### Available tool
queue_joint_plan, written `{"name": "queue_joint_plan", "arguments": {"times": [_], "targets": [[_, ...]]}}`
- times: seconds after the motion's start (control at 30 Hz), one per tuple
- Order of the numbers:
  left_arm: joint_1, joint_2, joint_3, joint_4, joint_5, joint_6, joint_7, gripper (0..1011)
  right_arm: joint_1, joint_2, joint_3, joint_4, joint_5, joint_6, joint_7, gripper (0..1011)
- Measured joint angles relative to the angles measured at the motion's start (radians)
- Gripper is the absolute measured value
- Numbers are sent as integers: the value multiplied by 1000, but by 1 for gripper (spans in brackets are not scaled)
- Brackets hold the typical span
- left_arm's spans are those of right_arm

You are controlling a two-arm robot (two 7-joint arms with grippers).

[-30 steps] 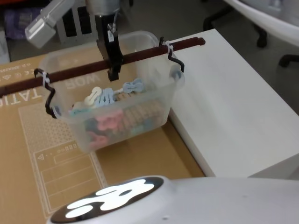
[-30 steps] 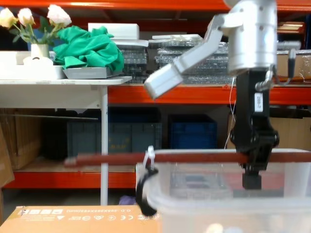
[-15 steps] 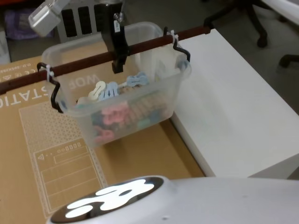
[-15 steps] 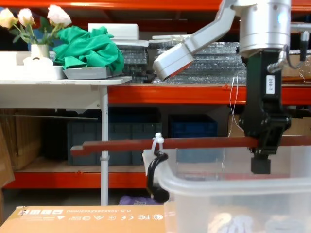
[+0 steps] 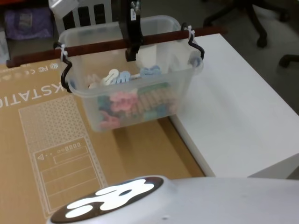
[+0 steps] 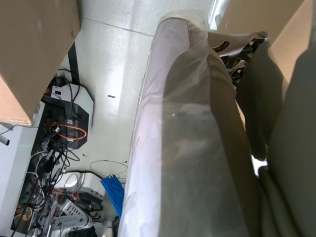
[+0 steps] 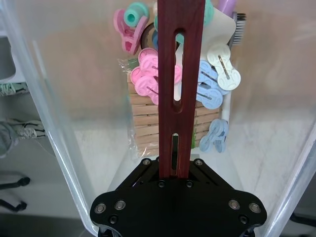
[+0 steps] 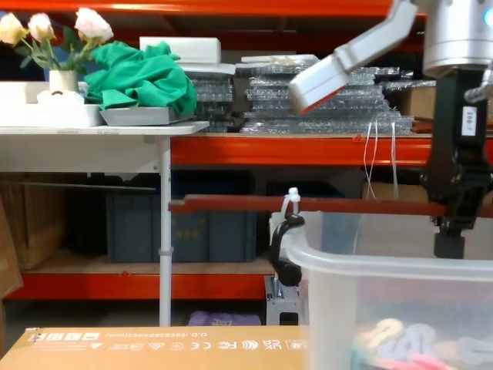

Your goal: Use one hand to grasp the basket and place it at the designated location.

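Tool: your black two-finger right tool is clamping the middle of the long dark red-brown bar handle, its fingers pointing down.
Basket: you are holding the large translucent whitish plastic tub by that bar, which is sitting level across the rim on black hooked brackets.
Place: the tub is hanging over the brown cardboard sheet, its right end just beside the edge of the white worktop.
Contents: pink, blue and white clothes pegs are lying inside.
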Motion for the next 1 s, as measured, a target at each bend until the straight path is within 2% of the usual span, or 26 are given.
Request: {"name": "queue_joint_plan", "arguments": {"times": [0.2, 0.4, 0.53, 0.63, 0.8, 0.83, 1.0], "targets": [[0, 0, 0, 0, 0, 0, 0, 0, 0, 36, 4, -8, -21, 29, -28, 0], [0, 0, 0, 0, 0, 0, 0, 0, -9, 105, 23, -24, -55, 87, -64, 0], [0, 0, 0, 0, 0, 0, 0, 0, -15, 132, 31, -35, -65, 114, -76, 0], [0, 0, 0, 0, 0, 0, 0, 0, -24, 177, 41, -58, -75, 151, -92, 0], [0, 0, 0, -1, 0, 0, 0, 0, -33, 226, 53, -84, -86, 198, -111, 0], [0, 0, 0, 0, 0, 0, 0, 0, -38, 246, 57, -94, -89, 224, -122, 0], [0, 0, 0, 0, 0, 0, 0, 0, -50, 282, 67, -109, -102, 277, -141, 0]]}}
